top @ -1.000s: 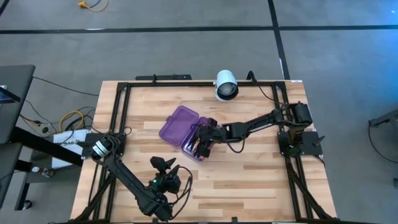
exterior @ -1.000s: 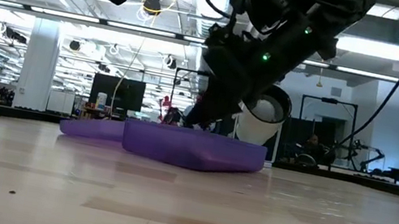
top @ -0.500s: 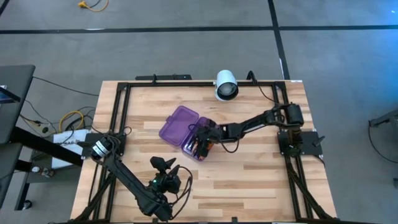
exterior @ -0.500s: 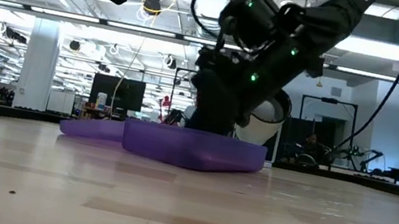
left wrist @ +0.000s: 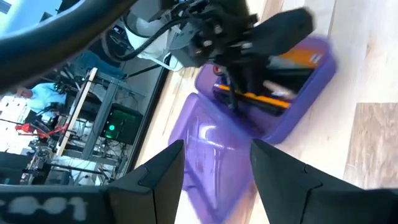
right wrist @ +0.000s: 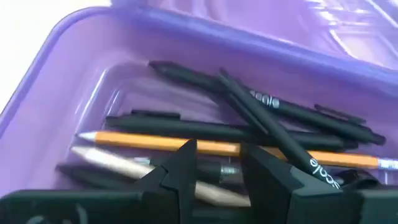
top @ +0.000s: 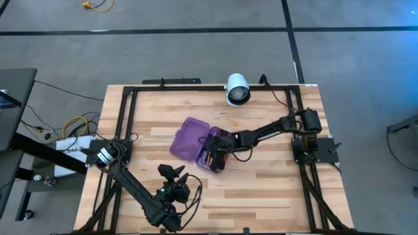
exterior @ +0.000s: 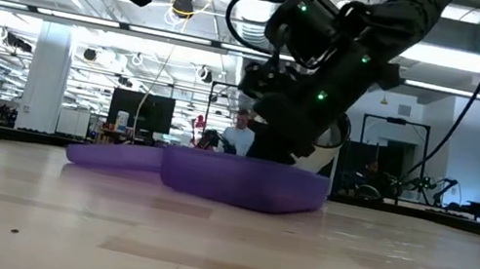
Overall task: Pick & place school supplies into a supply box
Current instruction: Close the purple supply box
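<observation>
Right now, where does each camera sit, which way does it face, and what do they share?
High: overhead, straight down; both arms, box.
Low: table height, level across; right arm over box.
Left wrist: on the parked left arm at the near edge, facing box; own open fingers.
Right wrist: inside box, on pens and pencil; own end effector.
All share the box.

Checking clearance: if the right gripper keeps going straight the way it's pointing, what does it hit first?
Probably the orange pencil lying among the black pens in the purple supply box; the right gripper points right at it, though depth is unclear.
</observation>
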You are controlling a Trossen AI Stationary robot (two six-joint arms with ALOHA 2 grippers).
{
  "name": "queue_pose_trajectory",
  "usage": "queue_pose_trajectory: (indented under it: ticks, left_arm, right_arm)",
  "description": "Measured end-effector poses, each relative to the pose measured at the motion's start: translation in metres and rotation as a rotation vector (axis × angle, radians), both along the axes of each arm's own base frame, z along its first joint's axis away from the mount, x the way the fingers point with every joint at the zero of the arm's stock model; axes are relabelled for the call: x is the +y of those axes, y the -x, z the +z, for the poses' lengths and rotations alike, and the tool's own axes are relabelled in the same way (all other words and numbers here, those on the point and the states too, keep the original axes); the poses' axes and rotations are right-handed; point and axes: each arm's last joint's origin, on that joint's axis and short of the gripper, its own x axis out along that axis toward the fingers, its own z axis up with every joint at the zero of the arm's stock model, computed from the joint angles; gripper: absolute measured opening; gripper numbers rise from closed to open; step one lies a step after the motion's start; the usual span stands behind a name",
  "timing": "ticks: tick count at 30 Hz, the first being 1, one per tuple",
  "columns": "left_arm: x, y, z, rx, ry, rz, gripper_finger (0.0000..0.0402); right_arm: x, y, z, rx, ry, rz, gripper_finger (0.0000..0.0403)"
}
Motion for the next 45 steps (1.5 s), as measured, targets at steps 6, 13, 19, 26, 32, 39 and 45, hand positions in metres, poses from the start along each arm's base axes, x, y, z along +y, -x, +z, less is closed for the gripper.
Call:
queue_pose_trajectory:
  ticks: [6, 13, 19, 26, 32, 39, 45]
  left_arm:
    - [0.000, 0.000, 0.000, 0.002, -0.002, -0.002, 0.0176]
    - [0.000, 0.000, 0.000, -0.001, -0.005, -0.004, 0.0176]
    - [0.000, 0.000, 0.000, 0.000, -0.005, -0.003, 0.0176]
    - [0.000, 0.000, 0.000, 0.004, -0.001, -0.001, 0.0176]
    - [0.013, 0.013, -0.027, 0.070, -0.062, 0.026, 0.0176]
    - [0.038, 0.038, -0.060, 0.013, -0.112, 0.089, 0.0176]
    - [0.039, 0.045, -0.059, -0.075, -0.103, 0.050, 0.0176]
  right_arm:
    - [0.021, 0.008, -0.003, 0.081, 0.029, 0.136, 0.0118]
    - [0.032, 0.012, 0.000, 0.087, 0.063, 0.212, 0.0118]
    - [0.030, 0.016, 0.022, 0.044, 0.072, 0.227, 0.0118]
    - [0.030, 0.027, 0.052, 0.023, 0.075, 0.231, 0.0118]
    - [0.038, 0.052, 0.071, 0.124, 0.096, 0.230, 0.0118]
    - [0.051, 0.089, 0.090, 0.251, 0.122, 0.223, 0.0118]
    - [0.053, 0.111, 0.091, 0.265, 0.108, 0.178, 0.0118]
